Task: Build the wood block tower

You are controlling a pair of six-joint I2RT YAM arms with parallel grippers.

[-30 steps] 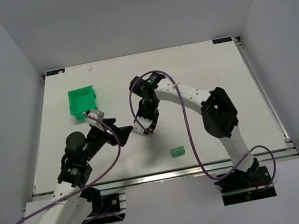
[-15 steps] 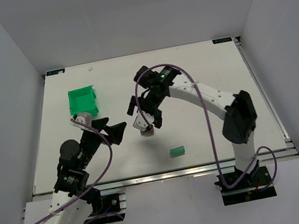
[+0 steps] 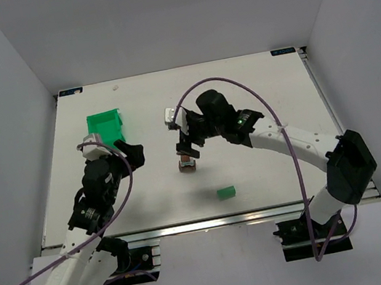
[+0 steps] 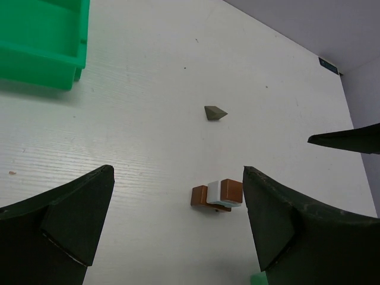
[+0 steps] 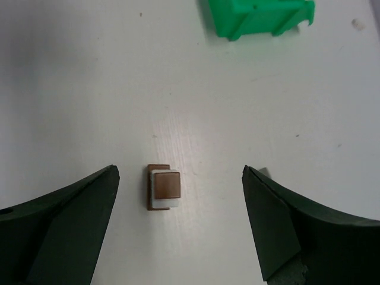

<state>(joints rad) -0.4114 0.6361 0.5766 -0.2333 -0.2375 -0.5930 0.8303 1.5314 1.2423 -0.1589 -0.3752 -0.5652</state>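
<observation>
The tower [image 5: 164, 186] is stacked from three blocks: brown base, whitish middle, brown top. It is stood upright, long axis vertical, near the middle of the table [image 3: 256, 94], below the right gripper [image 5: 180, 168], which is spread wide and empty. The left gripper [image 4: 178, 172] is also spread wide.

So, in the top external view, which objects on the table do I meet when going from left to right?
green bin → wood block tower → green block. I leave out the arms, because they overlap these.
</observation>
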